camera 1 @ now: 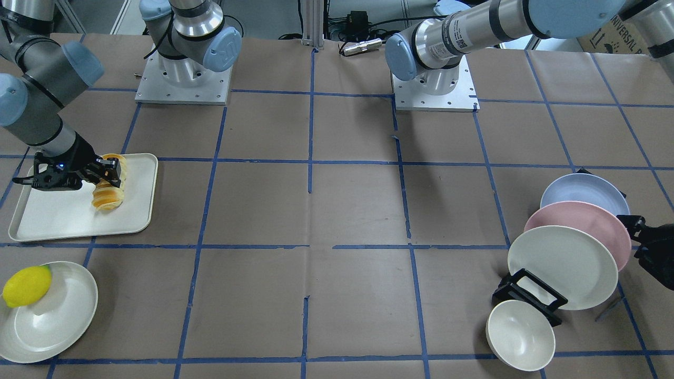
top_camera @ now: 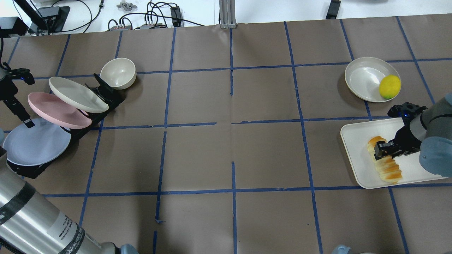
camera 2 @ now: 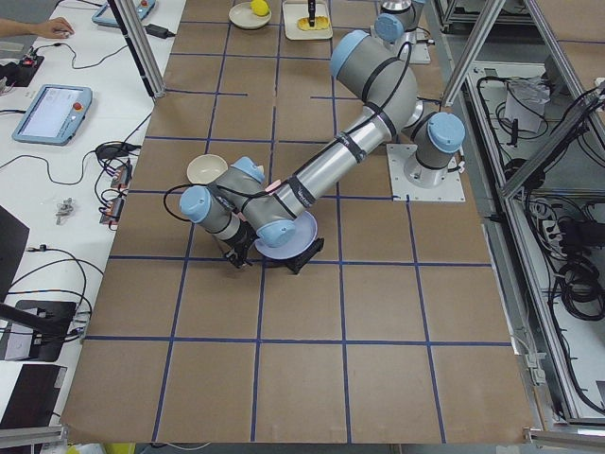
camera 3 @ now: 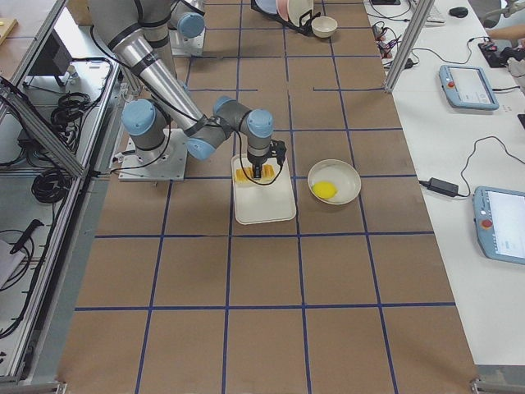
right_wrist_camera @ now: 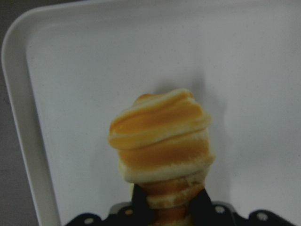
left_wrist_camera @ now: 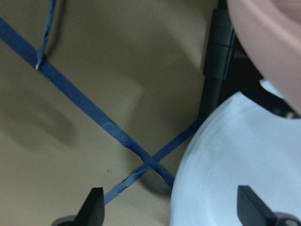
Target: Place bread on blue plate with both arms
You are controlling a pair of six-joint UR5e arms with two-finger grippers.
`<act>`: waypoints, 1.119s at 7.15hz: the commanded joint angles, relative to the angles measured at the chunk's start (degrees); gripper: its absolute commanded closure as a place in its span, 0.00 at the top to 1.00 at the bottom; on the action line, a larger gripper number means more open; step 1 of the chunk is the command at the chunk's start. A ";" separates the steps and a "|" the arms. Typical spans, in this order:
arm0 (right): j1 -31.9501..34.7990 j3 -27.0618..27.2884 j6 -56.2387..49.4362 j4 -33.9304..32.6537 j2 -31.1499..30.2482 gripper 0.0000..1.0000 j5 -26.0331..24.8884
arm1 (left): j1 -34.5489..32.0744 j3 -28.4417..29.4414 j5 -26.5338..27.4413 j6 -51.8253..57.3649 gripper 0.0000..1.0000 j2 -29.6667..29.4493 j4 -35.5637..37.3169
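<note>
In my right wrist view, my right gripper (right_wrist_camera: 171,214) is clenched on the near end of the soft, ridged bread loaf with orange and cream stripes (right_wrist_camera: 162,141). A black finger (right_wrist_camera: 141,207) presses each side. Under the loaf is the smooth cream-white rectangular tray (right_wrist_camera: 84,70).

In my left wrist view, my left gripper (left_wrist_camera: 171,212) is spread wide and grips nothing. Its two dark fingertips (left_wrist_camera: 94,207) show at the bottom edge. The rim of the round, matte, pale lavender-blue plate (left_wrist_camera: 235,160) lies between them. The round pink plate (left_wrist_camera: 268,33) overlaps it above, and the black rack (left_wrist_camera: 216,70) stands beside both.

From overhead, the blue plate leans nearest me in the rack at the left end of the brown paper-covered table (top_camera: 226,155). Beyond it come the pink plate, a cream-white plate (top_camera: 77,94) and a cream bowl (top_camera: 118,73). The bread lies on the tray at the right end, well apart from the blue plate. Just beyond the tray, a smooth yellow lemon (top_camera: 390,86) sits in a shallow cream-white dish (top_camera: 363,77).

The front-facing view mirrors this: the loaf is on its left and the rack on its right.

In both side views, the bread is too small to add anything.
</note>
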 commanded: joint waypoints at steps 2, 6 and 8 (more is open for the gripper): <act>0.04 -0.30 -0.57 -0.05 -0.16 0.06 -0.20 | 0.82 -0.55 0.05 0.02 0.98 -0.21 -0.52; 1.35 -0.30 -0.31 0.39 -5.66 0.06 -0.47 | 0.82 -0.64 2.49 -0.33 0.08 -1.62 -1.13; 7.65 -3.44 5.80 6.15 -12.78 0.07 -0.47 | 0.74 0.59 2.25 -1.12 0.00 -1.71 -1.40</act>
